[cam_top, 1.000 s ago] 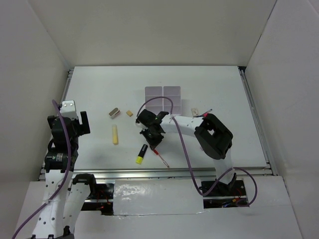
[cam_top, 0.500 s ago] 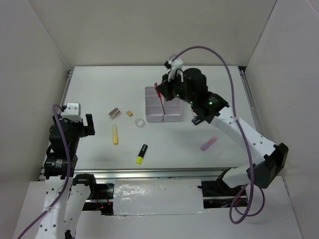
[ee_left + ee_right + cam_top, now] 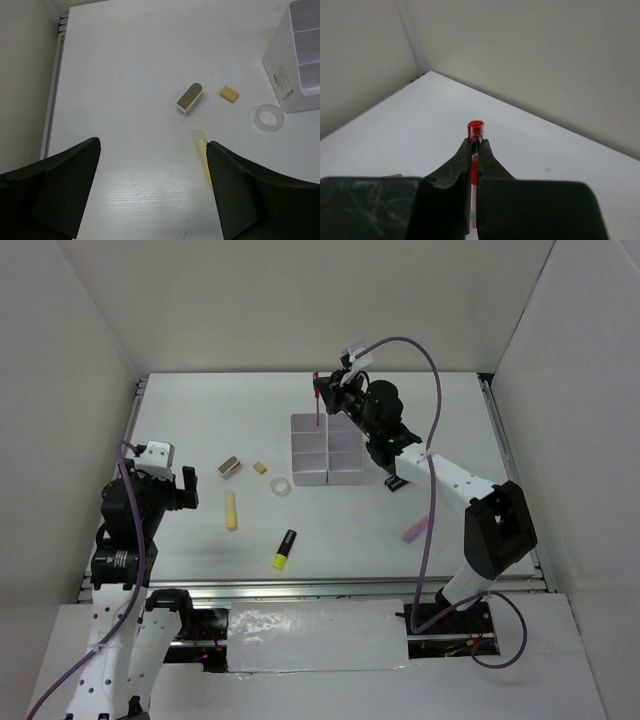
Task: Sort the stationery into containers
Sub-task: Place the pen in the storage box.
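Note:
My right gripper (image 3: 325, 390) is shut on the red pen (image 3: 317, 405), which hangs upright over the far-left compartment of the white containers (image 3: 345, 476). In the right wrist view the pen's red cap (image 3: 476, 128) sticks out past the closed right gripper (image 3: 476, 143). My left gripper (image 3: 178, 490) hovers open at the left. In its wrist view the left gripper (image 3: 153, 144) is empty, with the pale yellow stick (image 3: 200, 142) by its right finger. Beyond lie the metal clip (image 3: 189, 97), tan eraser (image 3: 229, 94), tape ring (image 3: 268, 117) and the containers (image 3: 281, 75).
On the table lie the clip (image 3: 229, 467), eraser (image 3: 260, 467), tape ring (image 3: 282, 486), yellow stick (image 3: 231, 510), a yellow-black highlighter (image 3: 285, 549) and a lilac tube (image 3: 416, 529). A dark item (image 3: 395, 483) lies under the right arm. White walls enclose the table.
The right arm carried the red pen from the near middle of the table up over the containers and turned it upright. The left gripper drifted slightly right, still open.

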Motion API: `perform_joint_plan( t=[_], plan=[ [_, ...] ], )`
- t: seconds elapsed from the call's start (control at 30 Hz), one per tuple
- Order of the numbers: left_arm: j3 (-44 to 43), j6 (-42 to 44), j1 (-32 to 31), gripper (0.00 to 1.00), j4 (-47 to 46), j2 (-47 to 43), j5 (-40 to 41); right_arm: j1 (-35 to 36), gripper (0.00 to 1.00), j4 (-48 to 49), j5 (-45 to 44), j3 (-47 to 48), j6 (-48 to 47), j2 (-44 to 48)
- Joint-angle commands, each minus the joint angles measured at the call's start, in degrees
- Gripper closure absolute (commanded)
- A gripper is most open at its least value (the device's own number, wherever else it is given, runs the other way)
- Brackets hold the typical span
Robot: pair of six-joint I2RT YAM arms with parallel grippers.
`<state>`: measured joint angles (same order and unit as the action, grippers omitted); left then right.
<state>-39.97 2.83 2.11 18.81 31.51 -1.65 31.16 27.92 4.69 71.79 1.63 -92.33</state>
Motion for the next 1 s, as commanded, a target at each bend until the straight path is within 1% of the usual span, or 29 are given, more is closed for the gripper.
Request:
perform_joint_plan(
  t=[0.0, 0.03, 0.1, 0.17, 0.33, 0.57, 0.97],
  plan=[
    [-0.5, 0.5, 0.2, 0.01, -4.0, 1.4, -0.7, 0.0, 1.0, 15.8, -2.5, -0.6, 0.1, -0.7],
    [-0.1, 0.4, 0.2, 0.01, -4.3, 1.7, -0.8, 0.0, 1.0, 19.0, -3.3, -0.9, -0.2, -1.2],
    [0.2, 0.2, 0.1, 0.01, -4.8, 2.7, -1.9, 0.2, 1.0, 22.5, -9.1, -1.3, 0.1, -2.9],
    [0.7, 0.0, 0.2, 0.01, -5.2, 3.0, -2.3, 0.0, 1.0, 23.0, -10.2, -0.7, 0.0, -4.3],
    [1.1, 0.4, 0.2, 0.01, -6.2, 4.5, -2.3, -0.2, 1.0, 23.9, -10.1, -0.1, 0.2, -7.3],
    [1.5, 0.9, 0.2, 0.01, -6.6, 6.3, -1.8, 0.7, 1.0, 24.2, -10.1, -2.3, 1.6, -8.5],
    [1.6, 1.1, 0.2, 0.01, -6.6, 7.6, -1.2, 0.9, 1.0, 25.2, -7.9, -3.4, 0.0, -13.7]
  ],
)
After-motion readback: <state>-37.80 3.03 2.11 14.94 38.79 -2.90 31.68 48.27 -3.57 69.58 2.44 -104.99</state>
